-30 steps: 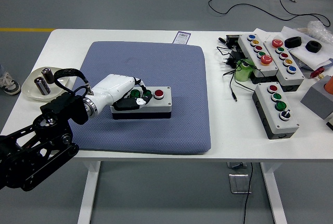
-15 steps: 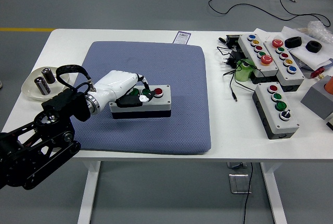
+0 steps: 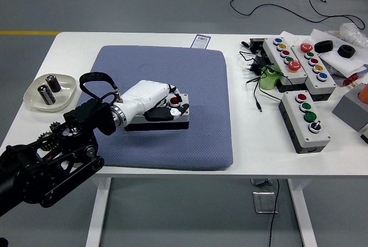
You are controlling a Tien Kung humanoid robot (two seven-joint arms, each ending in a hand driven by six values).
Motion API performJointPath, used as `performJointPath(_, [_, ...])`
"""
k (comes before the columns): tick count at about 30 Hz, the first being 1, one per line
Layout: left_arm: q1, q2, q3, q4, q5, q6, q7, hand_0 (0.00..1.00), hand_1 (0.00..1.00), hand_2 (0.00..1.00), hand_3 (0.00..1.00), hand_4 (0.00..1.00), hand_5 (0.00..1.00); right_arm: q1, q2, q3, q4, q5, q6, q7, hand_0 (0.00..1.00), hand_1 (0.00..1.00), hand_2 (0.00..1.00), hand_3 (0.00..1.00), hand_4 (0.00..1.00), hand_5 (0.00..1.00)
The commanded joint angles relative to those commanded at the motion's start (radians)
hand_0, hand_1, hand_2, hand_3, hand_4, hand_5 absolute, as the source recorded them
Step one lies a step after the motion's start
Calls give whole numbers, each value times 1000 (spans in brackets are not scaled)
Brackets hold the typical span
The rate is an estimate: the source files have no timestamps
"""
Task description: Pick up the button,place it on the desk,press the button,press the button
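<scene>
White worktop (image 3: 144, 40), wide; a blue-grey pad (image 3: 167, 74) covered its middle. On the pad, toward the near side, sat the button box (image 3: 178, 122), a grey lid over a black base, lying flat and level. The left hand (image 3: 154, 99) lay across the box's top from the left, covering most of the lid; its fingers (image 3: 175, 94) were curled down around the red button (image 3: 175, 101), one apparently on or beside the cap, though actual contact was hard to make out at this angle. No grasp on the box itself. Judged rigid, hard-shelled, moderately light, smooth-sided and likely to slide on a bare surface, less so on the pad. Best hold: across the short sides of the black base, clear of the caps. Right hand out of view. More button boxes (image 3: 305, 120) stood well apart at the right.
</scene>
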Motion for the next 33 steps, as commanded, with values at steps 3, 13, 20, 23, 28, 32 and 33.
performJointPath(3, [-3, -2, -5, 8, -1, 1, 2, 2, 2, 2, 633, 626, 998, 0, 0, 0, 0, -1, 1, 0, 673, 658, 674, 624, 310, 173])
performJointPath(13, [1, 7, 9, 17, -4, -13, 2, 2, 2, 2, 632, 629, 998, 1, 0, 0, 0, -1, 1, 0, 673, 658, 674, 624, 310, 173])
performJointPath(20, [4, 9, 26, 42, -6, -38, 8, 2, 2, 2, 632, 630, 998, 1, 0, -1, 0, -1, 1, 1, 673, 658, 674, 624, 310, 173])
performJointPath(23, [3, 7, 24, 52, -4, -46, 11, 2, 2, 2, 632, 630, 998, 1, 0, 1, 0, -1, 1, 1, 673, 658, 674, 624, 310, 173])
performJointPath(28, [6, 12, 1, 38, 5, -37, 10, 2, 2, 2, 634, 622, 998, 1, 0, 3, 0, -3, 1, 1, 673, 658, 674, 624, 310, 173])
performJointPath(32, [22, 17, -62, -19, -9, -4, 3, 2, 2, 2, 640, 622, 998, 1, 0, 3, 0, -2, 1, 1, 673, 658, 674, 624, 310, 173])
performJointPath(33, [26, 17, -80, -35, -19, 5, 0, 2, 2, 2, 640, 622, 998, 1, 0, 4, 0, -3, 1, 1, 673, 658, 674, 624, 310, 173])
